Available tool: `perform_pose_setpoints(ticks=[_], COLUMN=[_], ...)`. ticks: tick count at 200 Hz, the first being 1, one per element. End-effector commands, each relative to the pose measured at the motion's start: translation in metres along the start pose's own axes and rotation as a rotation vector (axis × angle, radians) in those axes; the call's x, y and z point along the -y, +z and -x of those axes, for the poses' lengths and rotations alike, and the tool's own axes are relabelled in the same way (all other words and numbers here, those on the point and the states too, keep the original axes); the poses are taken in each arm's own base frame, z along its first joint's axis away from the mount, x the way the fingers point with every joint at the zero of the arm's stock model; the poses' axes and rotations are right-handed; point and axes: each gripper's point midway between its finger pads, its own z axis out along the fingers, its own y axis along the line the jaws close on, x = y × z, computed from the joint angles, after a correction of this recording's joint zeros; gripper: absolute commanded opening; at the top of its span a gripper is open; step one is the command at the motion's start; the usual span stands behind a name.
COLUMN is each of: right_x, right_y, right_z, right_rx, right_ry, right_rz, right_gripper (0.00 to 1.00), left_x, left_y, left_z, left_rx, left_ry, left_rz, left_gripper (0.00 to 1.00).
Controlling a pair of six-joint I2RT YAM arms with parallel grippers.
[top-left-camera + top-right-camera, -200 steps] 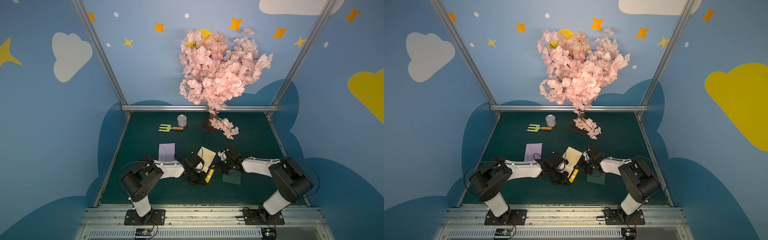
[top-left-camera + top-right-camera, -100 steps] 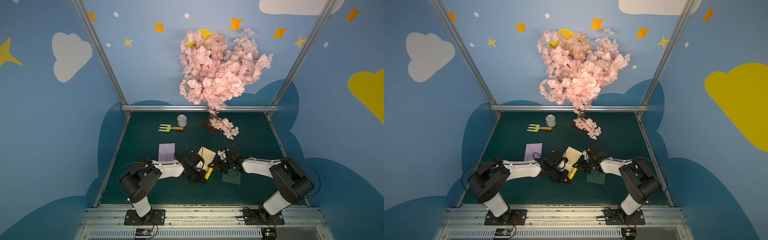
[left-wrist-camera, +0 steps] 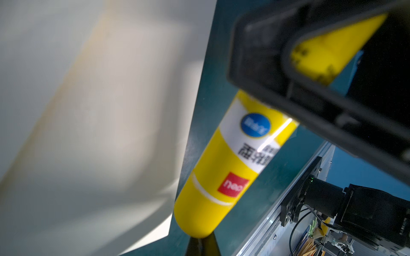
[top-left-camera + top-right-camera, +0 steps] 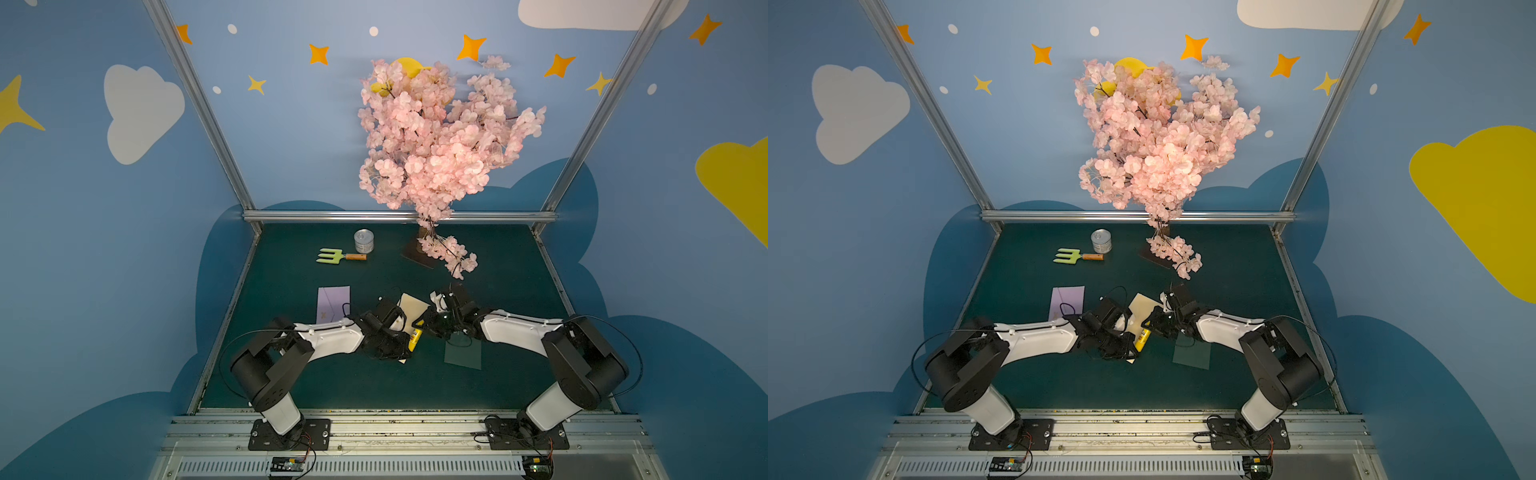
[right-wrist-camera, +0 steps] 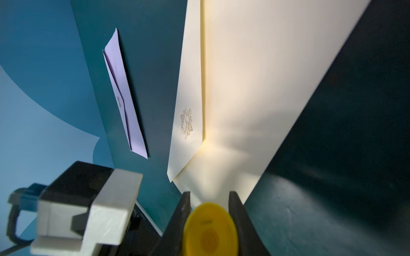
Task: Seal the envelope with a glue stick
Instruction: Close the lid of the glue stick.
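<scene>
The right fingers [image 5: 238, 221] clamp the yellow, white-labelled glue stick [image 3: 221, 177] beside the cream envelope [image 5: 244, 88]; the left fingers [image 4: 397, 347] are clenched.

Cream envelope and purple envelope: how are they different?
The cream envelope is pale yellow; the lilac envelope is light purple. The cream envelope lies turned at a slant; the lilac envelope lies straight. The glue stick is right beside the cream envelope, well away from the lilac envelope. Both are paper envelopes with a pointed flap and a small emblem.
</scene>
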Motion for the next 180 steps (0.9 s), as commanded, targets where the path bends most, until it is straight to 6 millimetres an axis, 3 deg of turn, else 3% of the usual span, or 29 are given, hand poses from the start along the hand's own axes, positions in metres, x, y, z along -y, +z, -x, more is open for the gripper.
perform_pose_setpoints(ticks=[1,62,101,138,180], right_x=[-0.026,-0.045,-0.024,-0.006,-0.001], right_y=[-0.002,-0.018,-0.025,-0.023,-0.044], right_z=[-0.029,-0.037,-0.034,-0.025,-0.010], right_rx=[-0.115,-0.090,-0.053,-0.023,-0.001], right_ry=[-0.064,-0.227,-0.248,-0.214,-0.203], right_rz=[0.051,0.048,-0.043,-0.118,-0.187], right_gripper=[0.00,0.00,0.00,0.00,0.00], left_x=[0.019,0.026,0.030,0.052,0.073], left_y=[-0.009,0.009,0.019,0.004,-0.032], left_z=[0.047,0.056,0.052,0.044,0.014], left_rx=[0.174,0.134,0.100,0.063,-0.012], left_ry=[0.041,0.064,0.071,0.115,0.155], left_rz=[-0.056,-0.128,-0.182,-0.262,-0.346], left_gripper=[0.02,0.02,0.02,0.02,0.03])
